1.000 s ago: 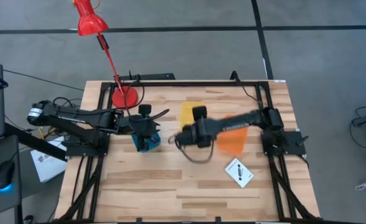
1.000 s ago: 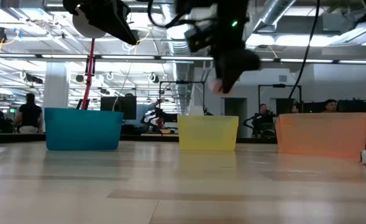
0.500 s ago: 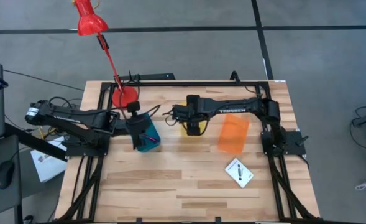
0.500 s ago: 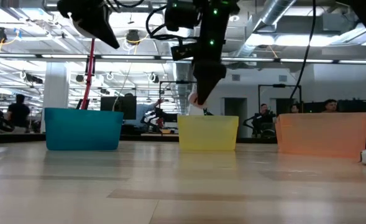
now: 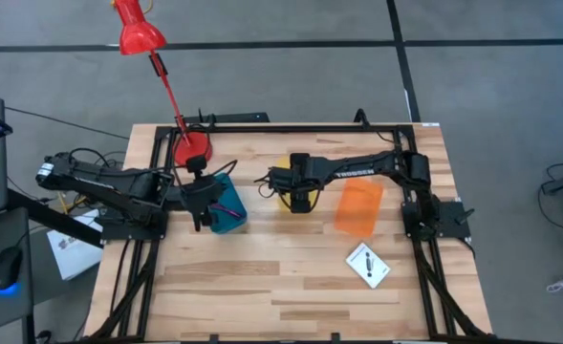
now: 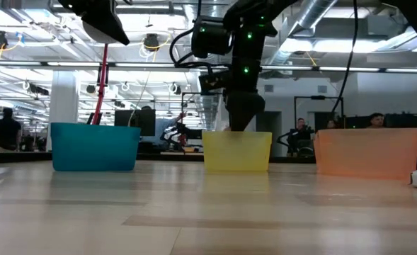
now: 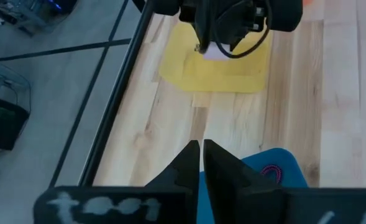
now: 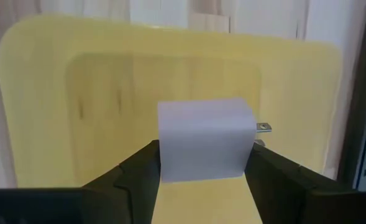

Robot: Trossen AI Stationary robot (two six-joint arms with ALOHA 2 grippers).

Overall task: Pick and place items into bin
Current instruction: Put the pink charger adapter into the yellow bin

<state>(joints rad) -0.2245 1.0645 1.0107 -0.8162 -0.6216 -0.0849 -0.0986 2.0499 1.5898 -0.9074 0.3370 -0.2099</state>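
My right gripper [image 8: 204, 163] is shut on the pale pink cube [image 8: 204, 140], which has two metal prongs [image 8: 263, 128] on one side. It hangs over the yellow bin [image 5: 286, 172], with its tip at the rim [image 6: 242, 126] in the low view. My left gripper [image 7: 201, 155] is shut and empty, raised above the left edge of the teal bin [image 5: 228, 212]. The purple cord [image 7: 271, 171] lies inside that teal bin. The white card with a black mark [image 5: 368, 265] lies flat on the table's near right part. My right gripper pinches the cube between its two fingers [image 8: 139, 171], on two opposite side faces [image 8: 164, 149]. It comes from above, pointing down. The cube is lifted clear over the yellow bin's floor [image 8: 108, 93], with its prongs sticking out level to one side.
An orange bin [image 5: 358, 207] stands right of the yellow one. A red desk lamp [image 5: 190, 148] has its base at the table's far left corner, just behind my left arm. Bare wood lies across the near half of the table, apart from the card.
My right gripper has carried the cube from the table's middle toward the far edge, over the yellow bin, and come down to its rim. My left gripper has drawn back toward the table's left, off the teal bin, and risen a little.
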